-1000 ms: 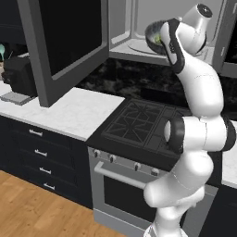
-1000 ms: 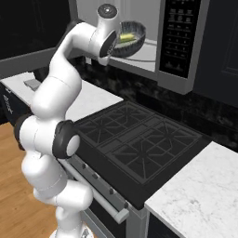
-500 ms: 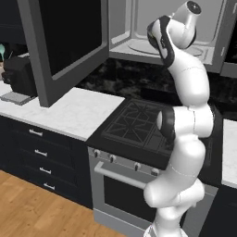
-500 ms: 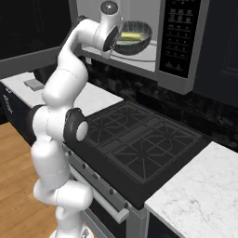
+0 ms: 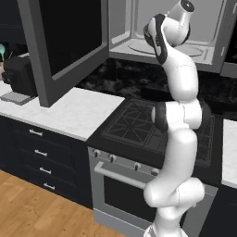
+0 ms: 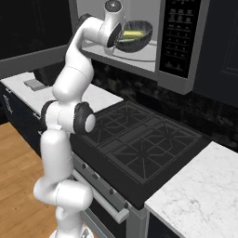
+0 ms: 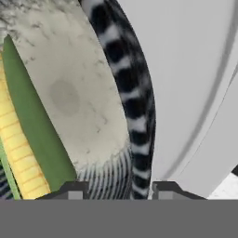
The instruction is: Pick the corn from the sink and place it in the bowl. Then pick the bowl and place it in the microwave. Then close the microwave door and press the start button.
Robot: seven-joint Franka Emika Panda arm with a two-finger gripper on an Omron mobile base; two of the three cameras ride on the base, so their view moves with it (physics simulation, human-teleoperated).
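Note:
The bowl (image 6: 135, 36), dark woven outside and pale inside, sits within the open microwave (image 6: 139, 55) over the round turntable (image 5: 155, 46). The corn (image 6: 132, 34) lies in it, yellow with a green husk. My gripper (image 6: 122, 38) is shut on the bowl's near rim. In the hand view the striped rim (image 7: 132, 116) runs down between my fingertips (image 7: 74, 189), with the corn (image 7: 21, 148) at the left inside the bowl. The microwave door (image 5: 69, 41) stands swung open to the left. Whether the bowl touches the turntable I cannot tell.
Below the microwave lies the black gas cooktop (image 6: 139, 139) above an oven with a bar handle (image 5: 122, 173). White marble counters flank it (image 5: 60, 111) (image 6: 200, 195). A dark appliance (image 5: 18, 76) stands on the left counter. The dark control strip (image 6: 179, 32) is right of the cavity.
The arm has stretched forward and carried the bowl with the corn a little deeper into the microwave cavity. The door has not moved.

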